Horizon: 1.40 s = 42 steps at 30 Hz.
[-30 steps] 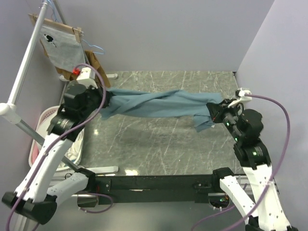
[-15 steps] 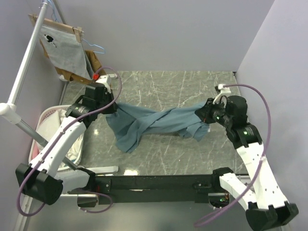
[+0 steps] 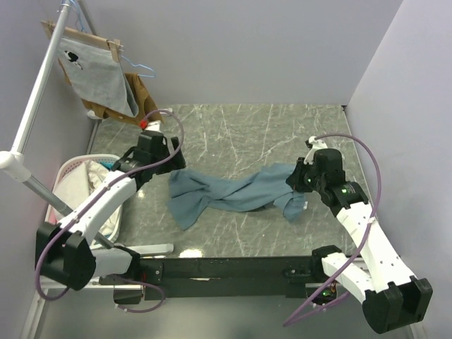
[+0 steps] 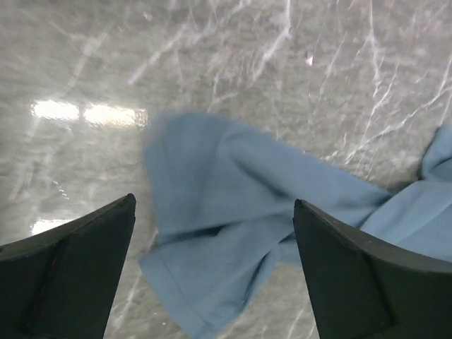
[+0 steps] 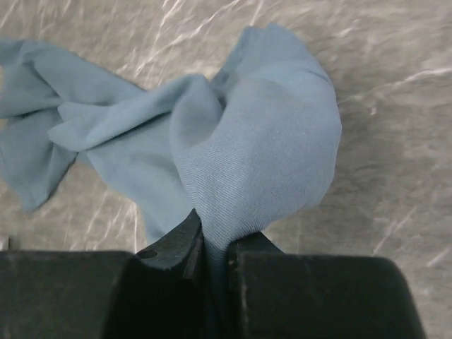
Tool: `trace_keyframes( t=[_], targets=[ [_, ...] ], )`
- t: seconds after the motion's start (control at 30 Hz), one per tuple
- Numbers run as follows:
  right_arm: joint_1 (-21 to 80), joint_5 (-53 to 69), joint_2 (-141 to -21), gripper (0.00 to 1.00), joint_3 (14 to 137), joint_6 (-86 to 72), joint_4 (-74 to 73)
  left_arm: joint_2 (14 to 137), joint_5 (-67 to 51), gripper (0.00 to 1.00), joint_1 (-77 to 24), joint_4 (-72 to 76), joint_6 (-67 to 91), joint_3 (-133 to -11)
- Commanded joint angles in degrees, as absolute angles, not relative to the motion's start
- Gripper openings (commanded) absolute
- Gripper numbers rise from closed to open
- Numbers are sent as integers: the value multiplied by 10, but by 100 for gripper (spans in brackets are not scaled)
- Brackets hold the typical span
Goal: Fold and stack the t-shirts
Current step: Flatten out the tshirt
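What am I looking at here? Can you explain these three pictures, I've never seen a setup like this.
Two robot arms are bolted to a marble table, each ending in a two-finger gripper. The wide picture comes from a camera above and behind them. The other two come from small cameras on the wrists. A crumpled blue t-shirt lies on the table. The right gripper pinches one end of it. The left gripper is open above the other end, holding nothing.

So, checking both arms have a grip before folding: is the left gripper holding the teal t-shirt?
No, the jaws of the left gripper stand wide apart above the teal t-shirt lying on the marble table.
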<state>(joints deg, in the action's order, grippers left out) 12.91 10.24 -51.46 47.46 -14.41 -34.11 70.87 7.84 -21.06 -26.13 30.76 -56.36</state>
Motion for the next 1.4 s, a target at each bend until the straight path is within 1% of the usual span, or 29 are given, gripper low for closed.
trace_keyframes(
  t=[0.0,0.07,0.13,0.17,0.2,0.23,0.3,0.43,0.47,0.5,0.57,0.7,0.83,0.93,0.97,1.0,1.13,1.17,1.2,1.27,1.3,1.33,1.37],
  targets=[
    [132,13,-496,10,486,-164,-283,694,60,100,-253,-203,298,-541],
    [133,4,-500,11,491,-162,-280,661,27,99,-277,-191,294,-514],
    [132,8,-516,13,499,-162,-280,633,17,99,-335,-188,294,-484],
    [132,12,-521,13,502,-161,-277,627,31,100,-357,-195,307,-475],
    [132,16,-530,14,503,-160,-271,620,50,99,-403,-197,317,-464],
    [132,18,-533,14,503,-163,-268,609,87,99,-424,-196,327,-440],
    [132,19,-544,16,500,-163,-257,603,113,95,-476,-185,368,-412],
    [132,29,-558,18,499,-163,-250,610,202,93,-554,-188,432,-360],
    [131,32,-560,19,498,-163,-249,615,253,93,-566,-191,452,-356],
    [132,34,-562,19,496,-163,-244,623,279,92,-584,-198,466,-353],
    [132,36,-565,20,493,-163,-243,651,339,92,-595,-207,487,-352],
    [132,42,-569,22,489,-162,-237,715,400,89,-606,-200,492,-361],
    [132,41,-573,22,488,-159,-236,793,413,85,-612,-176,478,-384],
    [132,39,-576,22,487,-156,-236,823,411,81,-615,-155,471,-387],
    [132,37,-577,22,486,-156,-237,826,410,79,-615,-150,470,-387],
    [133,37,-578,23,485,-156,-236,828,408,75,-618,-146,470,-387],
    [132,32,-581,23,483,-151,-236,814,400,71,-626,-128,464,-382],
    [132,30,-583,23,482,-152,-236,810,398,69,-628,-125,461,-381],
    [132,30,-584,23,481,-153,-236,807,399,58,-632,-123,461,-381],
    [132,31,-587,24,479,-153,-235,799,394,46,-634,-113,455,-377],
    [132,32,-590,24,478,-153,-234,799,392,34,-634,-110,454,-376],
    [132,33,-591,24,478,-152,-234,802,389,28,-634,-108,453,-374],
    [132,33,-591,24,477,-151,-234,807,388,24,-634,-105,452,-374]
  ],
)
